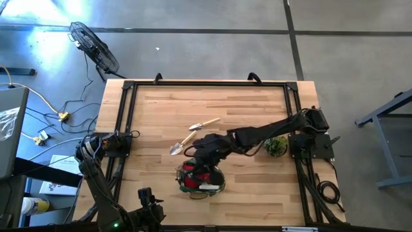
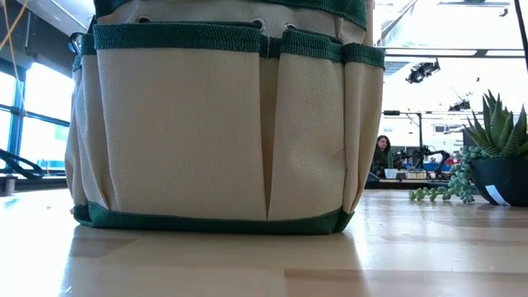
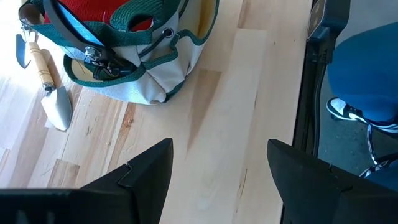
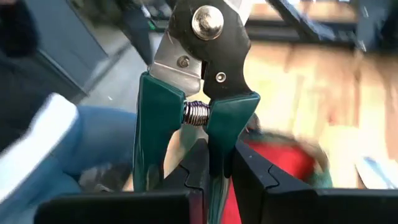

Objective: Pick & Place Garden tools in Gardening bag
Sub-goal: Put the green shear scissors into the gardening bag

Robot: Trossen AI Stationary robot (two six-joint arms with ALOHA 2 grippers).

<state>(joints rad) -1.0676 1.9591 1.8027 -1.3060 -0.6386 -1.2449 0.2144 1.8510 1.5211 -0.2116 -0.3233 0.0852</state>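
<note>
The gardening bag (image 1: pixel 201 178), beige cloth with green trim, stands near the table's front edge with a red bundle (image 3: pixel 93 14) inside; its side pockets fill the low view (image 2: pixel 223 124). My right gripper (image 1: pixel 205 154) hangs over the bag's far rim, shut on green-handled pruning shears (image 4: pixel 199 74). Two wooden-handled trowels (image 1: pixel 205 124) (image 1: pixel 180 143) lie flat on the table beyond the bag. My left gripper (image 3: pixel 221 168) waits open above the front left of the table, with nothing between its fingers. My right gripper pinches one green handle of the shears (image 4: pixel 219 146) between its two fingers. That handle runs back along the fingers; the other handle (image 4: pixel 149 137) stands free beside them. The shears are lifted clear, above the bag, their pivot and blades pointing away from the gripper.
A small potted succulent (image 1: pixel 277 145) (image 2: pixel 495 157) stands at the table's right side. Black rails (image 1: pixel 129 109) frame the tabletop. A person's blue-trousered leg and shoe (image 3: pixel 348 109) show past the front edge. Bare wood lies left of the bag (image 1: pixel 148 129).
</note>
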